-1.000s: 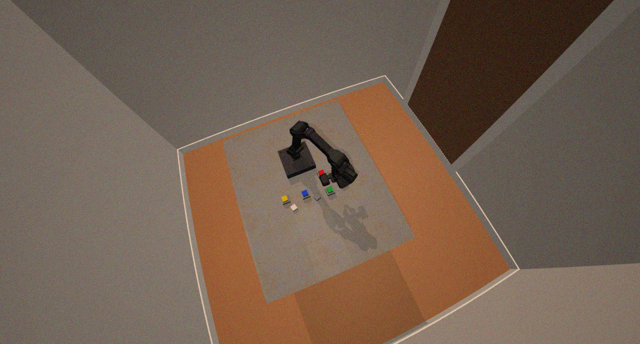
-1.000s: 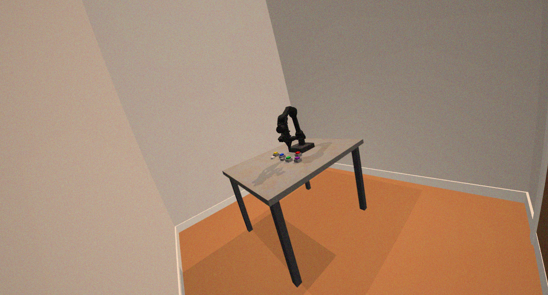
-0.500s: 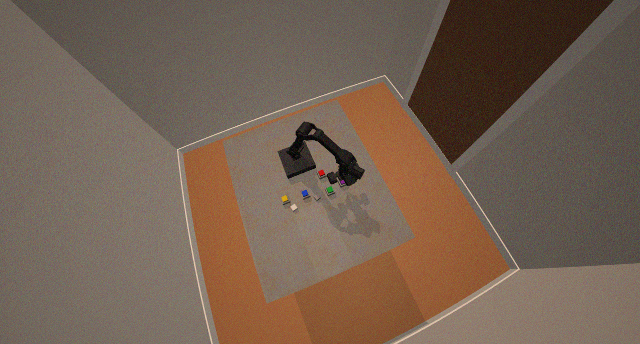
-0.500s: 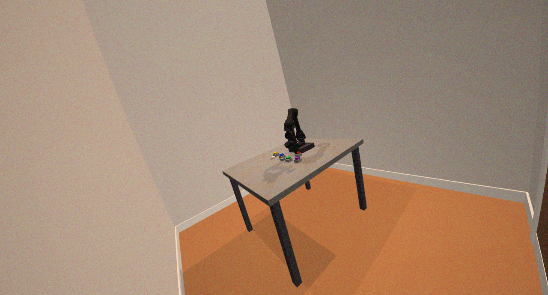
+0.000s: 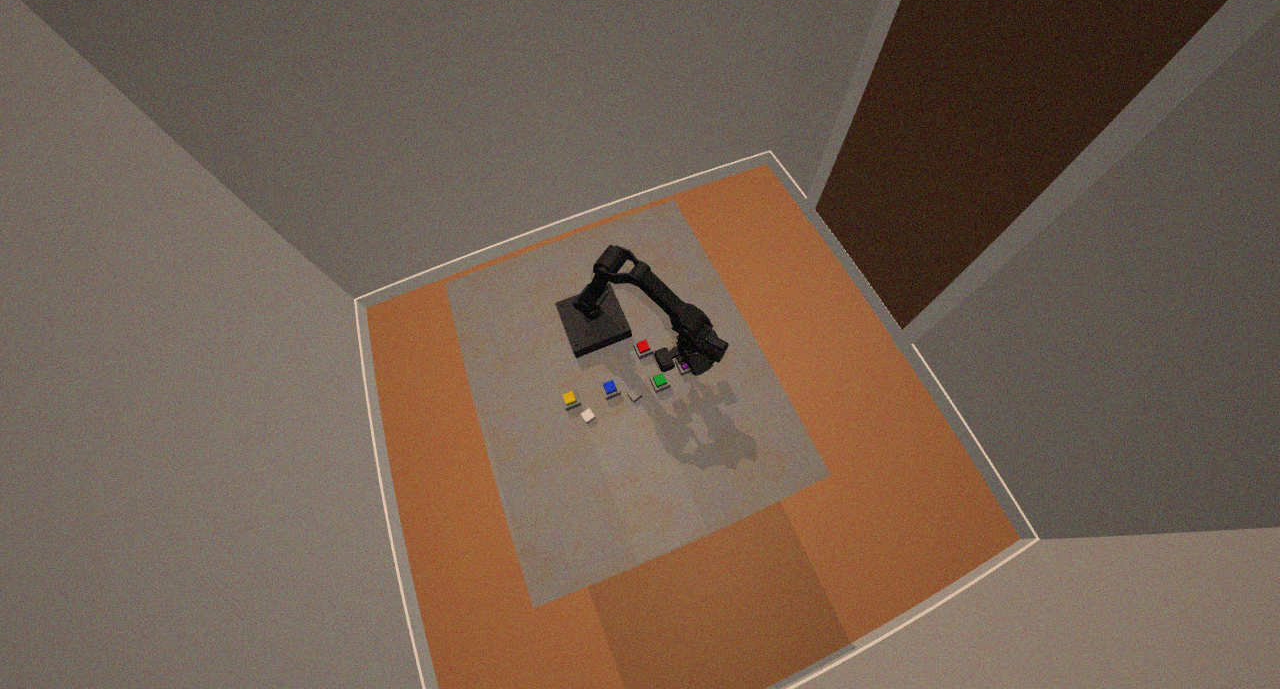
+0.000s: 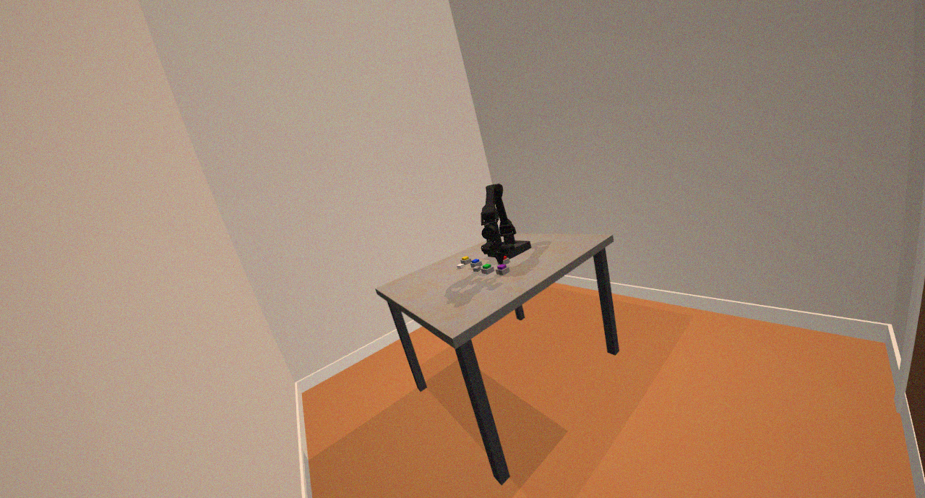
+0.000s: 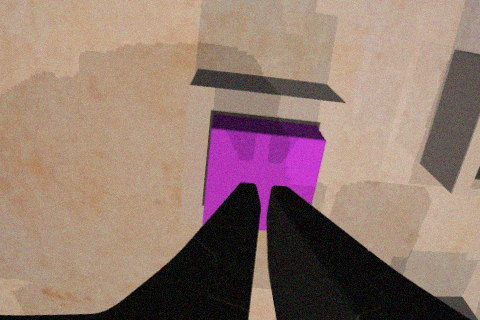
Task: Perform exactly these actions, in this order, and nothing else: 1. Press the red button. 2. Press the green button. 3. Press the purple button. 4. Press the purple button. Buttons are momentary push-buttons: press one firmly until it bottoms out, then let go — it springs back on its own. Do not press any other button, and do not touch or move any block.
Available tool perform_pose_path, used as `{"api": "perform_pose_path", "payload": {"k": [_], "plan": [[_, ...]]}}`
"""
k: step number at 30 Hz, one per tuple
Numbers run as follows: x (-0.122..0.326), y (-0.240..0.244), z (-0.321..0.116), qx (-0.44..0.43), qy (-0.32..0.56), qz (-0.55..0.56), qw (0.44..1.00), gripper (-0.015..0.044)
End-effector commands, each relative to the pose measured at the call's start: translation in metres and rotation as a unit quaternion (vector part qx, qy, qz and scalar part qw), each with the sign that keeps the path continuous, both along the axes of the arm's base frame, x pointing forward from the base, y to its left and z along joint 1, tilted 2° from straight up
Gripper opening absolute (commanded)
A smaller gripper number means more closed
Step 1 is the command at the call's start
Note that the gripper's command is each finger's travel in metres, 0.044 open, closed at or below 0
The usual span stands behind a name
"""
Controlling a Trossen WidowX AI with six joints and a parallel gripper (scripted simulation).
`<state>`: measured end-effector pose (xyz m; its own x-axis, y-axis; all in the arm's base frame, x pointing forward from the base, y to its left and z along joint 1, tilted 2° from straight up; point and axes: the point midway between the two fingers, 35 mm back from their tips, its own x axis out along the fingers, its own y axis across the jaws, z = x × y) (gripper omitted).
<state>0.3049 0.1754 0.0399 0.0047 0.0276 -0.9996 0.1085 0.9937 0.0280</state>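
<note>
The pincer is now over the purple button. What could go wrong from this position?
1. The shut pincer reaches about the middle of the purple button, but an off-centre push might slip off or fail to bottom it out.
2. The green button sits close beside it; sideways drift could press it wrongly.
3. Purple needs two presses; without lifting fully, the second may not count.

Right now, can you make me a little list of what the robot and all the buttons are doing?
gripper: shut, holding nothing, tips over the purple button
purple button: right under the fingertips; contact cannot be told
green button: beside the purple one, uncovered
red button: near the arm's base, uncovered
blue button: untouched
yellow button: untouched
white block: near the yellow button, apart from the arm
table: holds everything
</note>
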Motion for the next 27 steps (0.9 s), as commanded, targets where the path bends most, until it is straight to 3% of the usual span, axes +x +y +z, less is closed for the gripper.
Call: {"api": "perform_pose_path", "payload": {"k": [1,27], "plan": [[-0.001,-0.001,-0.007,-0.001,0.002,-0.002,1.0,0.002],[-0.002,0.0,-0.019,-0.001,0.002,-0.002,1.0,0.002]]}}
